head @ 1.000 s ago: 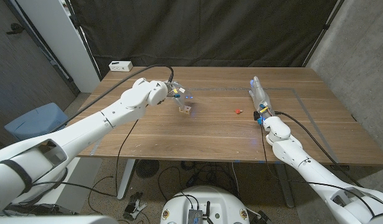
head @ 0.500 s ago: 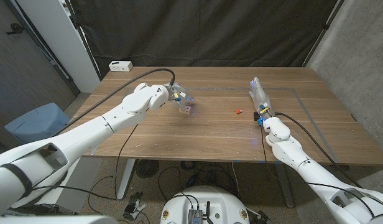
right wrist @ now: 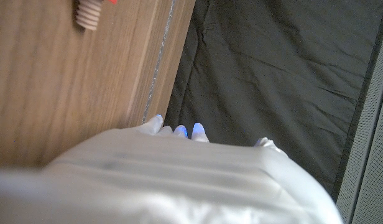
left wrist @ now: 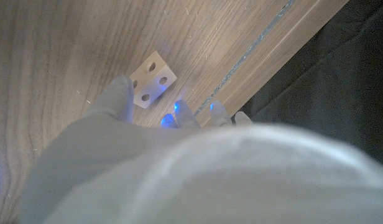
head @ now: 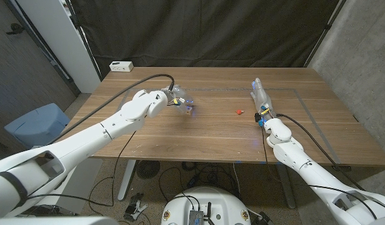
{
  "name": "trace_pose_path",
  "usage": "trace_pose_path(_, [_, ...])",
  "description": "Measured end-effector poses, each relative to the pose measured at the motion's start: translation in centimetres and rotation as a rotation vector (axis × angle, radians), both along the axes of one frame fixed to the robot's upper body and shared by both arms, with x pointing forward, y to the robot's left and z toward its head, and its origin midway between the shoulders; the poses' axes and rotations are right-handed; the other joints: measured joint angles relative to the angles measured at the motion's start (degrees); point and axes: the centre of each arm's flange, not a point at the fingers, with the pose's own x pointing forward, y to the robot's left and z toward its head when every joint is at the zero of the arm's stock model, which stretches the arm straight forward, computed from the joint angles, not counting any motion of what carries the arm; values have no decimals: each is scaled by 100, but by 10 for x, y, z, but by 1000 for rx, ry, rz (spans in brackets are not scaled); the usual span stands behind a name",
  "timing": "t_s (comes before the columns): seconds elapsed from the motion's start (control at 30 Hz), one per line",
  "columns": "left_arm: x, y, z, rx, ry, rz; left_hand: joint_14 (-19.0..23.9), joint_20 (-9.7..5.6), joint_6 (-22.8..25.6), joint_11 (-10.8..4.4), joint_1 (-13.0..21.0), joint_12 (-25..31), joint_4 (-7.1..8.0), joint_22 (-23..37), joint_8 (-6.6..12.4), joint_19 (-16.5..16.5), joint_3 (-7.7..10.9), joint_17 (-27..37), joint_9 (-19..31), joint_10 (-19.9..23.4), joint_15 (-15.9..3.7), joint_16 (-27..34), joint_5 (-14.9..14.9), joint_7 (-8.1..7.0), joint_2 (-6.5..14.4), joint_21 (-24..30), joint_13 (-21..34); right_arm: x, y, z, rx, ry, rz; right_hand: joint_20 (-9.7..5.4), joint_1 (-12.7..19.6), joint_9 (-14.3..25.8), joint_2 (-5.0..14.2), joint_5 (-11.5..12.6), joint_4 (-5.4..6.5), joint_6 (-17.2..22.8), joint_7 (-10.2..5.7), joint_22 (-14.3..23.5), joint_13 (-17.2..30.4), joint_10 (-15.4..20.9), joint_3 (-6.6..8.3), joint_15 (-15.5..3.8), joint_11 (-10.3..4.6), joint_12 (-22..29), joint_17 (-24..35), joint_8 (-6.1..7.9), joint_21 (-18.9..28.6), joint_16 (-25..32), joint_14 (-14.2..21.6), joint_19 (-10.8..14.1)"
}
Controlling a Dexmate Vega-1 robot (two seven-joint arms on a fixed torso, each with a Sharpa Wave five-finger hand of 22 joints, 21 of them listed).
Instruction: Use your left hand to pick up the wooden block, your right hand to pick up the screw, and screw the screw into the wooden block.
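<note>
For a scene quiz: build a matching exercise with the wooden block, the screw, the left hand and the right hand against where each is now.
Things:
1. wooden block
2. screw
3. left hand
4. right hand

Places:
A. at the table's right side, fingers pointing to the far edge
B. reaching over the block
C. on the table, red-headed, between the hands
D. on the table by the left hand's fingers, holes showing

Pairs: 1-D, 2-C, 3-B, 4-A

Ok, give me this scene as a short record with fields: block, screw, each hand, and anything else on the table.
block: pale wooden block with round holes, lying on the table
screw: small red-headed screw on the table, between the two hands
left hand: left hand at the block, fingers around it, grasp unclear
right hand: right hand open, holding nothing, apart from the screw
other: white box at the far left corner
</note>
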Motion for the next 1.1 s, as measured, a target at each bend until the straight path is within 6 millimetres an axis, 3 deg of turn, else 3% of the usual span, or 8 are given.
trace_pose_path(1.1, [14, -5, -14, 11, -7, -10, 188, 7, 267, -25, 140, 87, 0, -15, 22, 197, 0, 0, -1, 327, -48, 0, 0, -1, 15, 0, 27, -2, -3, -7, 15, 11, -9, 0, 0, 1, 0, 41, -47, 0, 0, 0, 0, 0, 0, 0, 0, 0, 0, 23, 0, 0, 0, 0])
